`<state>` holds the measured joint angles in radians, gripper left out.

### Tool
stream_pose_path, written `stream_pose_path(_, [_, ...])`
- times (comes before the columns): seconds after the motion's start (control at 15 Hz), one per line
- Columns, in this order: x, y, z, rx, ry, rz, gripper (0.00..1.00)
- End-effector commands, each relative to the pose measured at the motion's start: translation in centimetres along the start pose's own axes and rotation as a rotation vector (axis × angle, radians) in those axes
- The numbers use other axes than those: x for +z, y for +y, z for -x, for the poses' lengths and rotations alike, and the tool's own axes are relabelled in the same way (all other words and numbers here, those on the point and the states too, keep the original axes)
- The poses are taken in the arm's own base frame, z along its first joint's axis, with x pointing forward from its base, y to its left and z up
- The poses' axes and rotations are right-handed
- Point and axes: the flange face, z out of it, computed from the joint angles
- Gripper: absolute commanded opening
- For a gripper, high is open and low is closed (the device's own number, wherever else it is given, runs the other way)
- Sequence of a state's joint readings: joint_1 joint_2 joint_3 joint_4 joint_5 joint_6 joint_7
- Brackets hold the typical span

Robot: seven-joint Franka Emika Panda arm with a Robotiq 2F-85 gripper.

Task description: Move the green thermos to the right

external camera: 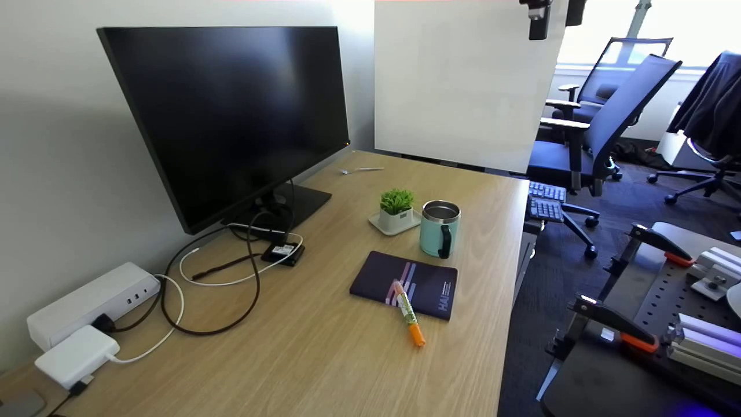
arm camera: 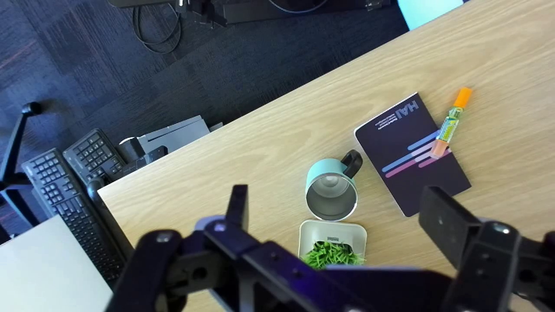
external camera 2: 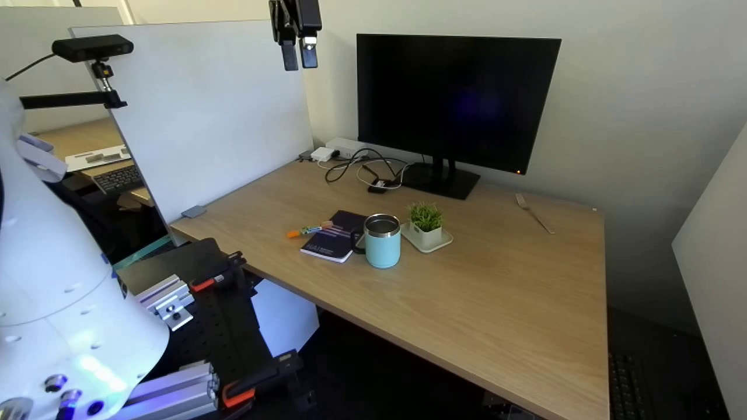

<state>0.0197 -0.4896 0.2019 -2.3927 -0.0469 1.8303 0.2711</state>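
Note:
The green thermos is a teal mug with a silver rim, open top and black side handle. It stands upright on the desk in both exterior views, and in the wrist view I look down into its empty inside. It stands beside the potted plant, and its handle points toward the dark notebook. My gripper is open and empty, high above the desk at the top of both exterior views. In the wrist view its fingers are wide apart, with the thermos showing between them far below.
A small plant in a white pot sits on a white tray close to the thermos. A dark notebook with an orange marker on it lies nearby. A monitor, cables and a fork are farther back. The desk edge is near.

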Motion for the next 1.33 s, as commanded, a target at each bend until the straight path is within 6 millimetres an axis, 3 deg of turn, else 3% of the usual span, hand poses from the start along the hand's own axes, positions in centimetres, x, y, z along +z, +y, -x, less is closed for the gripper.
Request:
stream_pose_path(0.0, [1.0,-0.1,-0.3,0.001,0.006,-0.007,1.00])
stream_pose_path(0.8, [9.5,-2.6,-3.5,-0.027,0.113,-0.062,1.00])
stream_pose_path(1.27, [18.0,-2.5,-7.2,0.002,0.025,-0.082,1.00])
